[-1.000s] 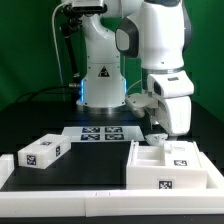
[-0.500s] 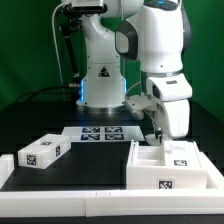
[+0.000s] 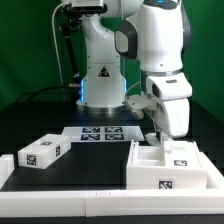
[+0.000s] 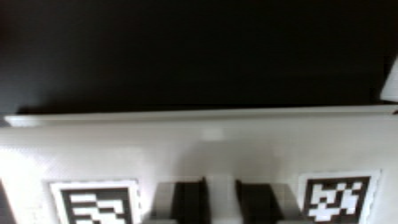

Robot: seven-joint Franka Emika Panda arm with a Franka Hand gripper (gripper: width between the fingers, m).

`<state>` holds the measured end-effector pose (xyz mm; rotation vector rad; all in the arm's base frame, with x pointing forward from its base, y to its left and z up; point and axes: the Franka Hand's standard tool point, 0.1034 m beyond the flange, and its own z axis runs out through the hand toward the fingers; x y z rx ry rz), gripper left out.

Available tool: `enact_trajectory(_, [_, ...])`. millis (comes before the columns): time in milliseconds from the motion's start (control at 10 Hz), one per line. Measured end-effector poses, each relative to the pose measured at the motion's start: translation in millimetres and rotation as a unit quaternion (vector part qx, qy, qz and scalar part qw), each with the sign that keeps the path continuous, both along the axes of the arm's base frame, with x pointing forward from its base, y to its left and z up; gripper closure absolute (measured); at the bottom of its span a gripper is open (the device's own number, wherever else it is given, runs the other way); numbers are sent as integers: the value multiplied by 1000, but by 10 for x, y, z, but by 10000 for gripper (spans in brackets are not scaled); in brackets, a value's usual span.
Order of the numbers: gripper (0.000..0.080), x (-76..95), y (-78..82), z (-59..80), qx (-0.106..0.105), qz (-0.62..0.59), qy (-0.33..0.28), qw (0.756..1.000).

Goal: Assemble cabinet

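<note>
My gripper [image 3: 160, 134] hangs low at the rear edge of the cabinet [image 3: 172, 168], which sits at the exterior view's right. Whether my fingers are apart or clamped I cannot tell. I judge the step needs them squarely on the white edge there. The wrist view shows two tags [image 4: 98, 205] on the cabinet close up. Only the exterior view shows the loose panel [image 3: 40, 152] well apart and the marker board [image 3: 100, 133].
</note>
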<state>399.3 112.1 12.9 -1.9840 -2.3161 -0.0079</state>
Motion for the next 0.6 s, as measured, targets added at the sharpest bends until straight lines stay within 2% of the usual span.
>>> enact_trajectory(100, [731,-2,-14,12,-2,-6,2,1000])
enact_trajectory(600, [731,23,-217,426,-43,-106,7,993])
